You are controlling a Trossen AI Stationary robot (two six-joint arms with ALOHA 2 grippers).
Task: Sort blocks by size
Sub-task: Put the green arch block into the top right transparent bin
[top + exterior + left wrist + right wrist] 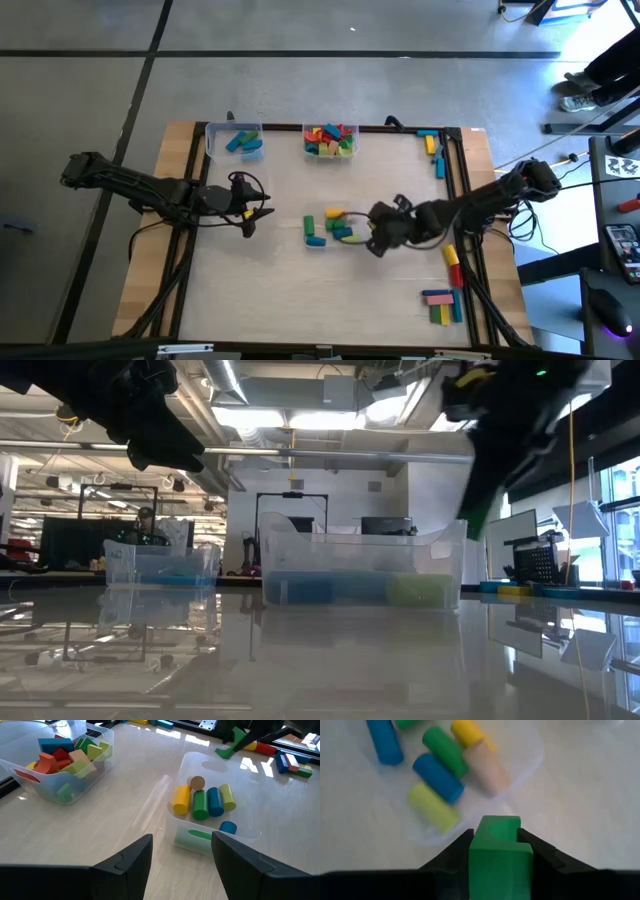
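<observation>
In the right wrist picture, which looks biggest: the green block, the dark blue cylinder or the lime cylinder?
1. Green block, held in the right hand; it sits nearest the camera, so its real size is unsure.
2-3. Dark blue cylinder and lime cylinder look alike.

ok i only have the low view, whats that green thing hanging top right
Observer: A green block, clamped in the right jaws.
Operator: is it over a tub
Observer: It is just beside a clear tub at mid-table, on the right arm's side, as the high view shows.
Operator: whats in that tub
Observer: Only cylinders: yellow, green, blue, lime and one tan.
Operator: and the left arm
Observer: Its jaws are open and empty, on the tub's other side, apart from it.
</observation>
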